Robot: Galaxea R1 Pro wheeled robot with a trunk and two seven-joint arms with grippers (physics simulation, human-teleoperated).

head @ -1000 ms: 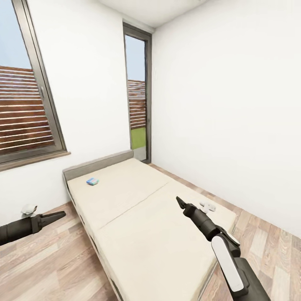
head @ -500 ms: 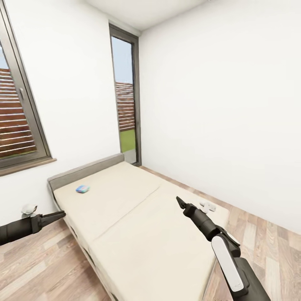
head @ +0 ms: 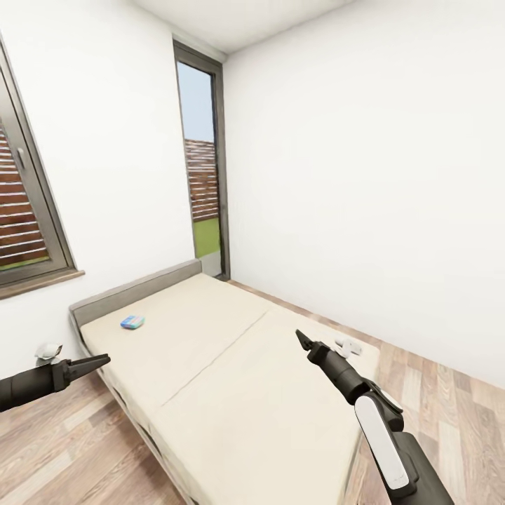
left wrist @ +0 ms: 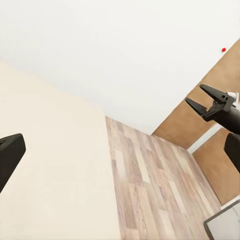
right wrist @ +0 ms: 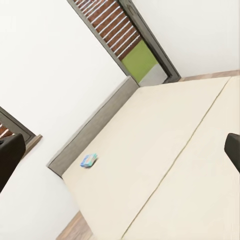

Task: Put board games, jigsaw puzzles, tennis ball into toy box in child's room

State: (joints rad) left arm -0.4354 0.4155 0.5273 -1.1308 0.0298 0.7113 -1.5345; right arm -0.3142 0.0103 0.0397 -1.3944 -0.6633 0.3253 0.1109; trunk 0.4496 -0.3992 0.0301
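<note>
On the bed (head: 231, 379), a game (head: 132, 322) is being shown; the right gripper (left wrist: 204, 100) is being held apart, the left gripper is open too.

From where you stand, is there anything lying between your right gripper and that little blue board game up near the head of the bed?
Nothing visible does. Between the right gripper and the blue board game there is bare mattress of the bed, crossed by a seam. A small white object lies off to the other side, near the bed's edge.
</note>
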